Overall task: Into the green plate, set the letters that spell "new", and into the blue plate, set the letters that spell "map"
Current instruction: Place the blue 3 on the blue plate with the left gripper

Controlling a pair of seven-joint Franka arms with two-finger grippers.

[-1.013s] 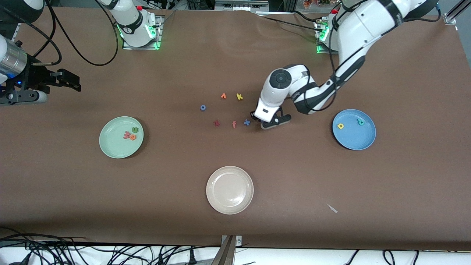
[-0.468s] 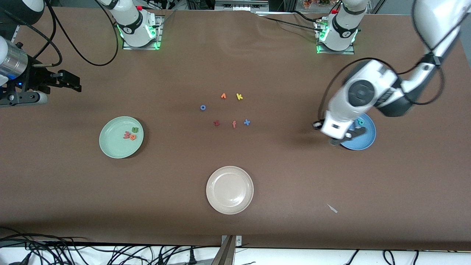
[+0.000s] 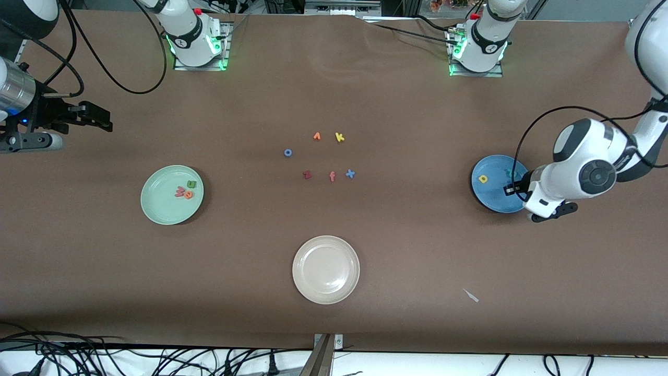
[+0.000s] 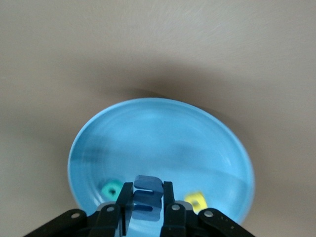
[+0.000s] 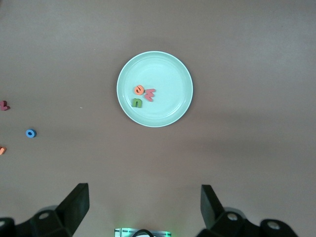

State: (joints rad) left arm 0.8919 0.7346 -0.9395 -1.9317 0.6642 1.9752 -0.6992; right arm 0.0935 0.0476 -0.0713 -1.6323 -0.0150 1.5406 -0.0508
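My left gripper (image 3: 545, 213) hangs over the rim of the blue plate (image 3: 496, 197) at the left arm's end of the table. It is shut on the lilac-blue "m" (image 4: 148, 195), held above the blue plate (image 4: 163, 133). On that plate lie the yellow "a" (image 3: 483, 178) and the teal "p" (image 3: 511, 173); the left wrist view also shows the "a" (image 4: 196, 201) and the "p" (image 4: 111, 189). The green plate (image 3: 162, 210) holds the orange "e" (image 3: 188, 195), green "n" (image 3: 191, 184) and pinkish-red "w" (image 3: 180, 191). My right gripper (image 3: 102, 119) waits open, high at the right arm's end.
A cream-white plate (image 3: 326, 282) sits nearest the front camera. Mid-table lie loose letters: an orange one (image 3: 317, 136), yellow "k" (image 3: 340, 137), blue "o" (image 3: 287, 152), dark red "z" (image 3: 307, 175), salmon "f" (image 3: 332, 176), blue "x" (image 3: 350, 174). A white scrap (image 3: 471, 295) lies beside the cream plate.
The left arm has swung from beside the blue "x" among the loose letters across to the blue plate, carrying the "m". The right arm has barely moved.
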